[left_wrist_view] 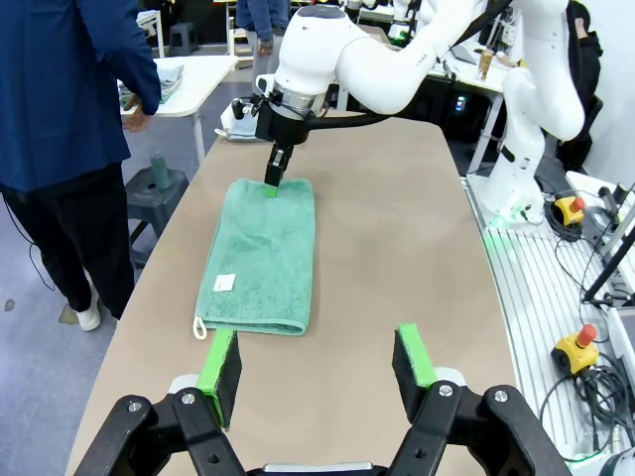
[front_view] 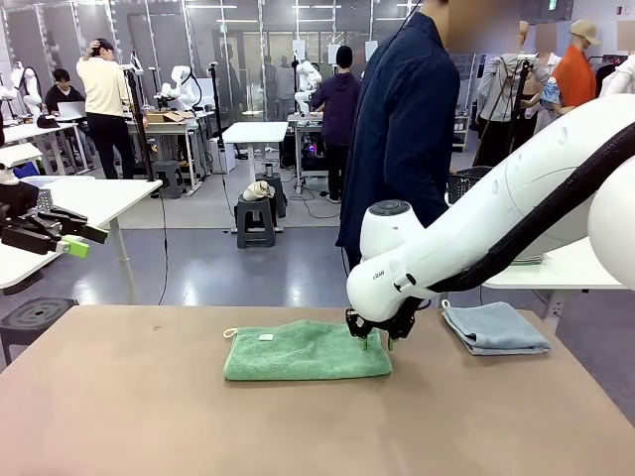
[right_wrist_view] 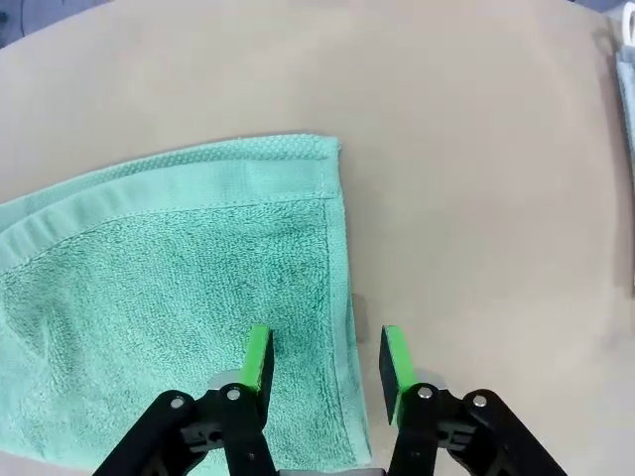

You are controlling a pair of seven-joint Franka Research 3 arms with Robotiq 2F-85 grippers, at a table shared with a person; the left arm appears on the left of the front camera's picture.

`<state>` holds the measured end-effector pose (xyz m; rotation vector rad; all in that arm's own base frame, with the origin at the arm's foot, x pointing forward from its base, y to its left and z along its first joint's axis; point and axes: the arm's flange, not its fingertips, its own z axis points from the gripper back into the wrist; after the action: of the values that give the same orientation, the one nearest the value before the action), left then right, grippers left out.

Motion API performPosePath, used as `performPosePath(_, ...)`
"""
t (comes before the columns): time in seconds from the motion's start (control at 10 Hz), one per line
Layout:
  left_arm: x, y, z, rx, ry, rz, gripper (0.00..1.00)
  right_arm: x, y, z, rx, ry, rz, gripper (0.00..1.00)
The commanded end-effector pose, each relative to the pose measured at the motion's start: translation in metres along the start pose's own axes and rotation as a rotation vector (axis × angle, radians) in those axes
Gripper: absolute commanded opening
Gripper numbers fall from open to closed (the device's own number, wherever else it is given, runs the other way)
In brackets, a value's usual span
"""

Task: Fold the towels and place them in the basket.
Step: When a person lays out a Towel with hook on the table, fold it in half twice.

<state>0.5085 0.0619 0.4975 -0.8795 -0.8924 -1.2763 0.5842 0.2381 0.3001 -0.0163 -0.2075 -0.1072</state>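
**On the tabletop: a square pinch at the green towel's right hem**

At far left the left hand point(left_wrist_view: 316, 357) hangs wide and empty, short of the green towel point(front_view: 298, 352), which lies flat and looks doubled at mid-tabletop point(front_view: 149, 416). The right hand point(right_wrist_view: 325, 347) hovers over that towel's right hem, fingers partway apart, holding nothing. The next fold probably wants both layers caught low and square at that hem, then carried leftward until the edges meet; a shallow bite could drop one layer. Beyond the person sits a dark mesh basket point(front_view: 464, 183). The blue-grey towel point(front_view: 493, 327) lies folded at the tabletop's right.
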Motion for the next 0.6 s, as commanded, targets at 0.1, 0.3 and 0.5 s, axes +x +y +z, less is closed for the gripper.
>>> performPosePath(0.1, 0.0006, -0.0008, -0.0001, -0.003, -0.004, -0.001, 0.79, -0.0009, -0.0001, -0.0121, -0.002, 0.003, -0.004, 0.55)
performPosePath(0.3, 0.0006, -0.0008, -0.0001, -0.003, -0.004, -0.001, 0.79, -0.0009, 0.0012, -0.0166, 0.000, 0.013, 0.006, 0.40)
performPosePath(0.5, 0.0006, -0.0008, -0.0001, -0.003, -0.004, -0.001, 0.79, -0.0014, 0.0023, -0.0177, 0.005, 0.027, 0.004, 0.20)
